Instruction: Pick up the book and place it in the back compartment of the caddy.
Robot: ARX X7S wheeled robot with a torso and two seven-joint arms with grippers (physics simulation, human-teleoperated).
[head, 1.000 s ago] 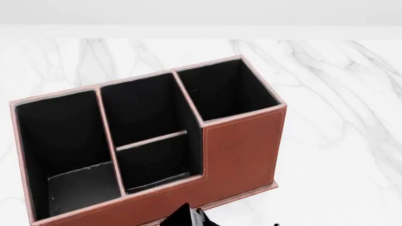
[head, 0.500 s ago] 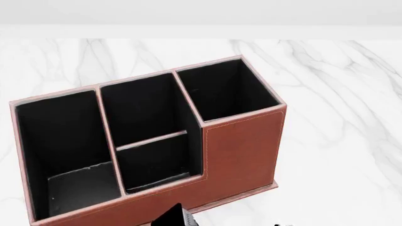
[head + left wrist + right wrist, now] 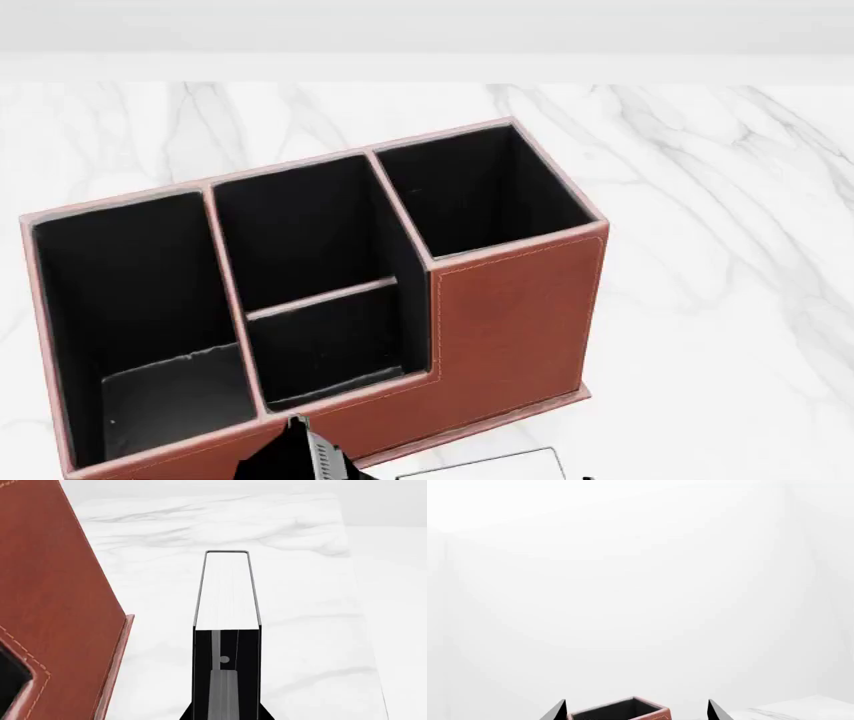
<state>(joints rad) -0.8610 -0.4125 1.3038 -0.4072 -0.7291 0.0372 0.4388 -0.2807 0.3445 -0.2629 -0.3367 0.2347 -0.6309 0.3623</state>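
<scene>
Bench: white marble bench (image 3: 721, 300) under a plain pale backdrop.
Book: book (image 3: 227, 592) clamped on edge in the left end effector (image 3: 225, 680), page edges showing, off the bench beside the caddy (image 3: 514, 320) by its near long wall.
Right end effector: right end effector (image 3: 636, 711) spread apart, grasping nothing, well above.
Progress: pickup done; back compartment (image 3: 327, 345) has no book in it yet, so carry-over and drop-in remain.
</scene>
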